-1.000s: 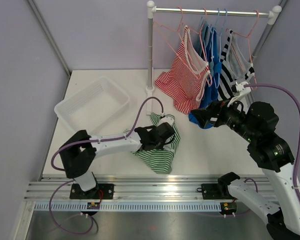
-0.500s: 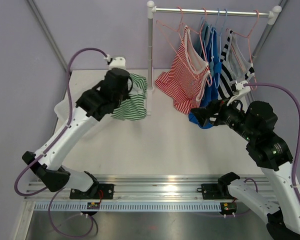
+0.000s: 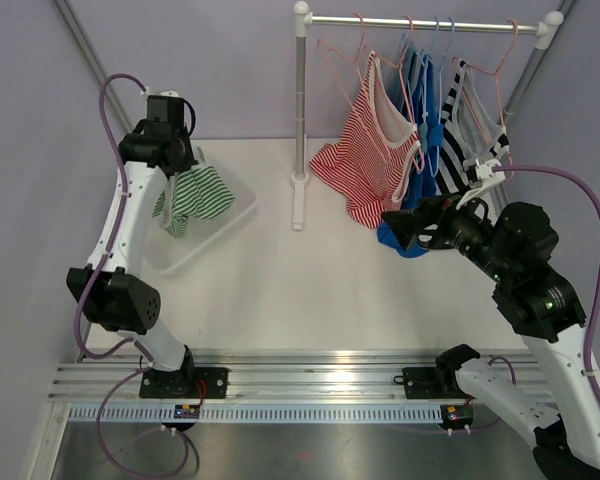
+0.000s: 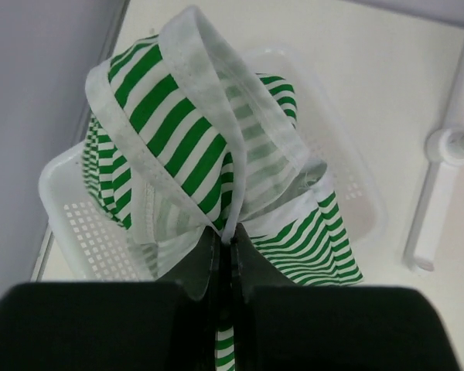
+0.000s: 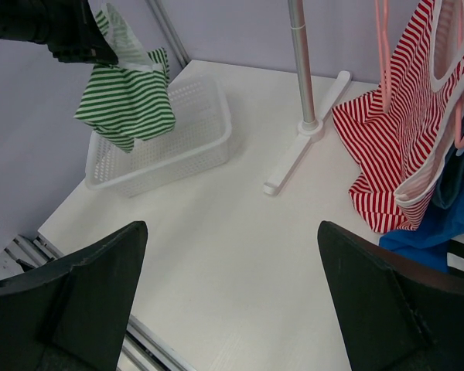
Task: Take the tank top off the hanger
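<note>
My left gripper (image 3: 180,160) is shut on a green-and-white striped tank top (image 3: 193,196) and holds it hanging above the white basket (image 3: 235,215) at the far left. In the left wrist view the top (image 4: 209,162) bunches at my shut fingertips (image 4: 226,241) over the basket (image 4: 69,224). It also shows in the right wrist view (image 5: 127,97). My right gripper (image 3: 400,232) is open and empty, in front of the rack, below a red striped tank top (image 3: 370,160) on its pink hanger (image 3: 355,55).
A clothes rack (image 3: 300,110) stands at the back with blue (image 3: 420,130) and black-striped (image 3: 460,140) tops on hangers beside the red one. Its base foot (image 5: 294,154) lies on the table. Grey walls close both sides.
My left arm has swung the green striped top from the table's middle up and left, to above the basket. The right arm has stayed almost still.
</note>
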Robot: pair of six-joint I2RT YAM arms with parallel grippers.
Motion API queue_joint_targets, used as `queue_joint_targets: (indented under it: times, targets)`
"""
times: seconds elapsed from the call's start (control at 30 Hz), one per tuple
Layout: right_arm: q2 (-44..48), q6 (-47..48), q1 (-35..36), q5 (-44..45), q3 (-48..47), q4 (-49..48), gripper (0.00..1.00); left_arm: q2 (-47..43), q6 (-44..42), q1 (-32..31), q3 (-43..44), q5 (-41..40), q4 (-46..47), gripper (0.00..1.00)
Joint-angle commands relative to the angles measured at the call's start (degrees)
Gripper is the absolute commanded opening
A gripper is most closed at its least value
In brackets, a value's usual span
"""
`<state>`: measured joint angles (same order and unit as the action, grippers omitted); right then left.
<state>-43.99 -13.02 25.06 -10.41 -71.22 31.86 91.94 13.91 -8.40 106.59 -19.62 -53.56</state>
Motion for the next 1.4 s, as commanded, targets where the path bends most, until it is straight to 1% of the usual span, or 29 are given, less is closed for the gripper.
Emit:
queue_joint_targets:
  times: [0.0, 0.13, 0.17, 0.2, 0.23, 0.27, 0.3, 0.33, 0.37, 0.43, 0.47, 0.57, 0.6, 0.63, 0.7, 0.73, 0.8, 0.83, 0.87, 0.93, 0.97, 1.0, 1.07, 1.1, 1.13, 1.2, 1.3, 1.37]
  targets:
    - [-2.2, -0.6, -0.3, 1.3, -0.4, -3.4, 1.00, 3.5, -1.7, 2.3, -1.6, 7.2, 1.7, 0.00]
    - [-3.7, -1.5, -0.3, 1.2, -0.1, -5.9, 1.00, 10.2, -0.2, 5.7, -1.3, 8.4, 1.0, 0.00]
    - [-4.5, -1.6, -0.3, 0.8, 0.0, -6.1, 1.00, 11.3, 0.0, 6.3, -0.6, 8.3, 0.6, 0.03]
    - [-5.0, -1.6, -0.2, 0.6, 0.0, -6.4, 0.99, 11.9, 0.6, 7.2, -0.7, 8.1, 0.3, 0.12]
    - [-5.4, -1.3, -0.3, 0.7, -0.1, -6.6, 1.00, 12.2, 0.7, 7.3, -1.0, 7.9, 0.3, 0.32]
    - [-6.8, -1.0, -0.3, 3.0, -0.6, -6.2, 0.99, 12.2, 0.9, 7.4, -1.5, 7.7, 0.4, 0.37]
    - [-7.9, -0.9, -0.2, 5.2, -1.5, -3.8, 0.99, 12.0, 1.0, 7.5, -1.6, 7.8, 0.6, 0.45]
    - [-9.3, -0.9, -0.3, 7.8, -4.6, -1.8, 0.99, 11.6, 1.1, 7.5, -1.6, 8.1, 0.7, 0.61]
    - [-12.2, -0.9, -0.3, 13.4, -6.5, -0.1, 1.00, 11.2, 1.3, 7.5, -1.6, 8.7, 0.9, 0.84]
    - [-15.0, 0.0, -0.2, 17.0, -11.3, 3.8, 1.00, 8.8, 1.5, 7.4, -1.8, 8.5, 1.3, 0.88]
    - [-17.4, 0.4, -0.3, 19.3, -12.7, 4.5, 1.00, 7.9, 1.7, 7.5, -1.5, 8.5, 1.0, 0.99]
    - [-21.1, 3.2, -0.3, 23.1, -18.1, 6.7, 0.99, 2.2, 1.6, 7.3, -1.9, 11.0, 0.5, 0.99]
    - [-22.0, 3.9, -0.4, 24.1, -19.6, 7.9, 0.99, -1.8, 1.5, 6.4, -2.3, 11.3, 0.4, 0.99]
    - [-23.3, 5.3, -0.5, 24.8, -23.2, 8.7, 1.00, -4.5, 1.2, 5.7, -4.0, 11.4, 0.7, 0.99]
    - [-27.3, 6.0, -1.8, 27.2, -26.8, 10.4, 0.99, -9.3, 0.9, 3.0, -6.9, 10.6, 1.3, 0.99]
    - [-28.7, 6.2, -2.8, 27.2, -30.3, 10.9, 0.95, -14.7, 0.9, 2.1, -10.7, 10.4, 2.3, 0.99]
    - [-33.8, 6.3, -6.1, 24.5, -36.1, 13.6, 0.91, -20.6, 0.9, -0.5, -16.2, 10.6, 3.8, 0.99]
    - [-35.3, 6.8, -6.9, 23.5, -37.5, 13.8, 0.89, -26.0, 0.7, -1.2, -19.0, 10.6, 6.3, 0.99]
    - [-37.9, 7.5, -7.1, 21.3, -38.5, 13.6, 0.87, -28.8, 0.9, -1.7, -24.6, 10.6, 7.3, 0.99]
    - [-40.5, 9.2, -8.0, 19.5, -42.1, 13.0, 0.85, -33.0, 0.7, -2.3, -29.5, 11.5, 10.0, 0.99]
    - [-43.3, 10.2, -8.2, 19.0, -43.5, 12.9, 0.85, -36.9, 0.5, -2.4, -33.0, 12.4, 10.4, 0.99]
    - [-44.9, 11.7, -8.2, 19.2, -46.4, 13.0, 0.84, -38.4, 0.2, -2.5, -35.0, 12.8, 10.8, 0.99]
    - [-49.5, 12.4, -8.9, 19.1, -49.6, 13.1, 0.77, -43.7, -1.1, -2.5, -39.2, 13.6, 12.3, 0.99]
    - [-50.9, 12.7, -9.1, 18.4, -53.0, 13.8, 0.70, -45.6, -1.3, -2.5, -44.4, 13.1, 14.5, 0.99]
    - [-53.6, 12.7, -9.1, 18.7, -54.6, 14.1, 0.69, -47.2, -1.5, -2.5, -46.6, 12.9, 15.7, 0.99]
    - [-56.0, 14.7, -9.2, 18.8, -58.5, 14.2, 0.65, -49.3, -1.7, -2.5, -51.0, 12.0, 16.8, 0.99]
    - [-60.9, 15.6, -9.3, 18.4, -63.4, 15.7, 0.63, -47.7, -1.7, -2.6, -51.2, 13.8, 15.1, 0.99]
    - [-64.9, 15.8, -9.3, 19.4, -66.0, 17.1, 0.59, -47.1, -1.7, -2.9, -50.2, 15.4, 14.7, 0.99]
